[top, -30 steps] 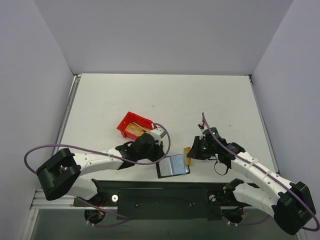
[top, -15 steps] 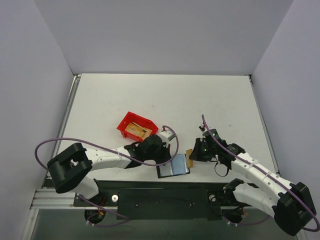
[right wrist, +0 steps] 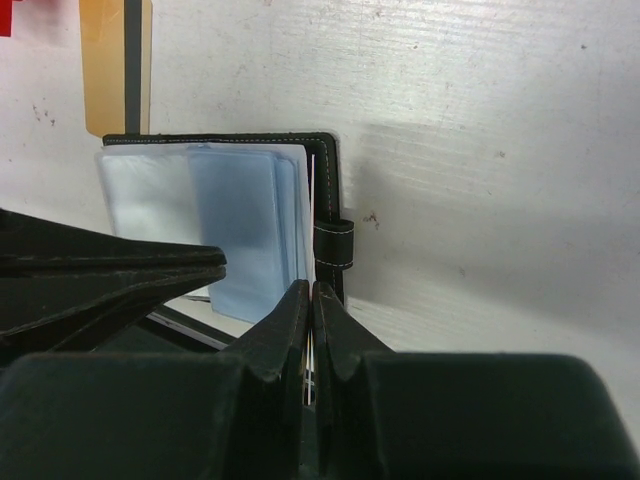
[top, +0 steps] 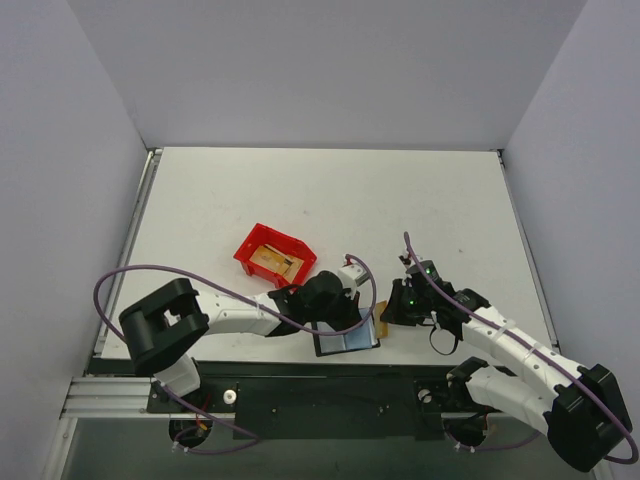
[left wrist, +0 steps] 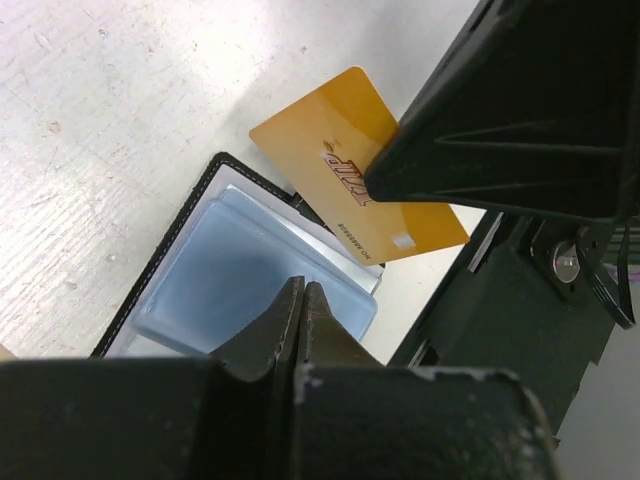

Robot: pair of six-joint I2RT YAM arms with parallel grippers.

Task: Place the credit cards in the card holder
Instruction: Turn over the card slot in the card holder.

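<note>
Your left gripper has its fingers pressed together over the pale blue inside of the open card holder, low centre in the overhead view. Your right gripper is pinched together too at the holder's strap edge. It holds a gold credit card at the holder's upper right corner in the left wrist view, and more rest in the red bin.

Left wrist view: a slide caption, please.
Shut left gripper over open card holder; right gripper holds a gold credit card.
</note>
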